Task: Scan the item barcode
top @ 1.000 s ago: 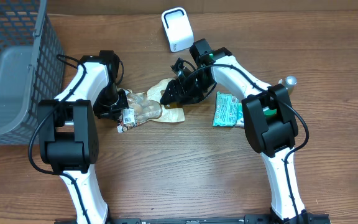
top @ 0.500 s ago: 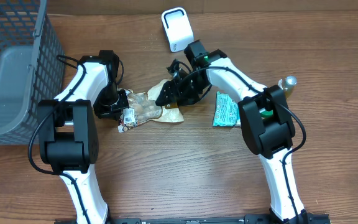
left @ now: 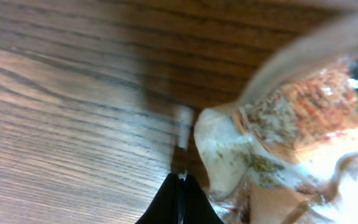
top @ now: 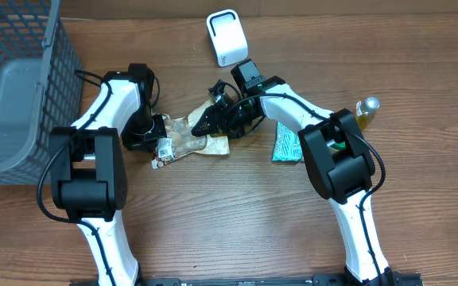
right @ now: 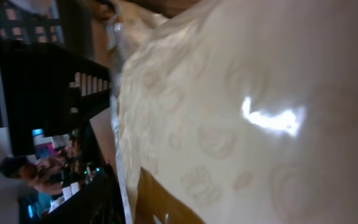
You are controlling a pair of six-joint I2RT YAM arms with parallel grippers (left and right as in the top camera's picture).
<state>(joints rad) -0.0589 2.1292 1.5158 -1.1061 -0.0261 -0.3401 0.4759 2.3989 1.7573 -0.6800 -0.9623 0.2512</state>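
left gripper (top: 156, 135) (closed) and right gripper (top: 203, 125) lean inward, flanking snack bag (top: 184, 137).

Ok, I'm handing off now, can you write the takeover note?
Left gripper: fingers shut, apparently pinching the left edge of the clear plastic snack bag.
Right gripper: at the bag's right end; grip unclear.
Bag is mid-table, its white barcode label by the left gripper; white box-shaped scanner stands at the far edge.
Done: both grippers are at the bag. Left: present the label to the scanner.
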